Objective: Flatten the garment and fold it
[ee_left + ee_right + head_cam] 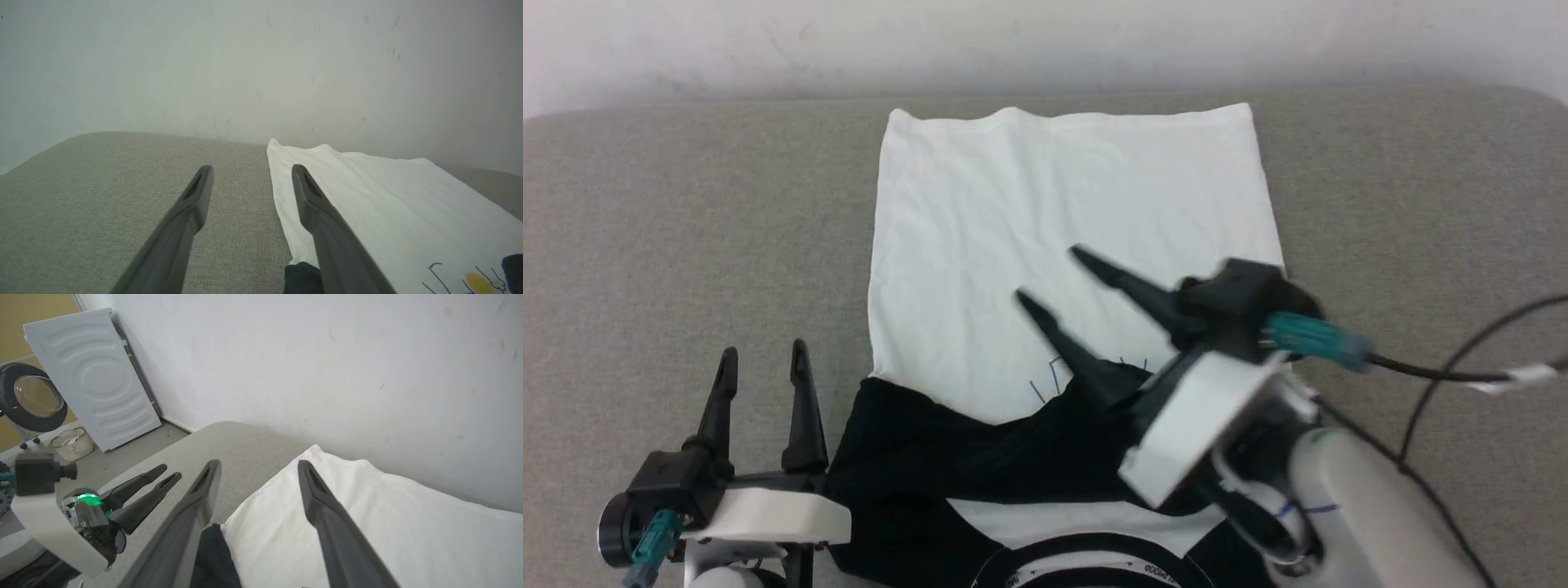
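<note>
White-bodied garment lies spread; left pincer and right pincer both gape empty.

You see a grey fabric surface running back to a scuffed white wall. Past its end, a white ribbed appliance stands on a grey floor, with a pale woven basket just beside it and a round black-rimmed lens close by.

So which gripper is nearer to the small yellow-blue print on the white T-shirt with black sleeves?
Right. The open right gripper hangs over the T-shirt, one finger beside the yellow-blue print; the open left gripper is beside the T-shirt, over the grey fabric surface.
</note>
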Robot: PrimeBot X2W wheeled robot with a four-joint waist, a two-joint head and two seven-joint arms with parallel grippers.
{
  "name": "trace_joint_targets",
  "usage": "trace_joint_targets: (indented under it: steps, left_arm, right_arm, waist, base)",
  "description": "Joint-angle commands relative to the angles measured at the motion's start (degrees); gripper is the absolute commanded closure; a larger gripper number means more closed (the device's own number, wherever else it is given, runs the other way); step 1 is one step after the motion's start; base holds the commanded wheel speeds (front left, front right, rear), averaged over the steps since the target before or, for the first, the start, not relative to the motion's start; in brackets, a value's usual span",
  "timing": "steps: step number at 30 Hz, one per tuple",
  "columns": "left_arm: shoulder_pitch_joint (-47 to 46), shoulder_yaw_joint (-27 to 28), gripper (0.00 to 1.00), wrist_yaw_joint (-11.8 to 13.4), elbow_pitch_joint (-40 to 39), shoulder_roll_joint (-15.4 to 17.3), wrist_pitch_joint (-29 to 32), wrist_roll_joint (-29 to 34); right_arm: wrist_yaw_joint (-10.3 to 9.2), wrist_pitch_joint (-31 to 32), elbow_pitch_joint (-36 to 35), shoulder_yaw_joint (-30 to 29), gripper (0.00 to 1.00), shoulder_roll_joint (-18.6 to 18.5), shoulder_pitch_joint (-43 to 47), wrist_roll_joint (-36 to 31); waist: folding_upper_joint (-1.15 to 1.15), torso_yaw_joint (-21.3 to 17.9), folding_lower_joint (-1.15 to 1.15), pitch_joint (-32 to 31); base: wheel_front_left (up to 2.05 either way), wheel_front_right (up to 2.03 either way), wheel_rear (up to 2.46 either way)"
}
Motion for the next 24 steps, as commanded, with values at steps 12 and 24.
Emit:
trace_joint_targets:
  steps: [12,24]
  left_arm:
    - [-9.58,-3.56,0.00,-3.31,0.59,5.27,5.23,2.30]
    - [-35.25,-6.49,0.00,-5.44,7.99,13.55,23.85,-0.36]
  right_arm:
    - [-0.05,-10.76,-5.35,-25.13,0.00,0.14,11.99,-13.25]
    - [-0.05,-16.33,-2.62,-29.95,0.00,0.15,10.87,-11.95]
  waist:
    - [0.00,-4.85,0.00,1.85]
    - [0.00,-10.29,0.00,13.34]
  base:
    - [0.00,0.00,0.00]
    - [0.00,0.00,0.00]
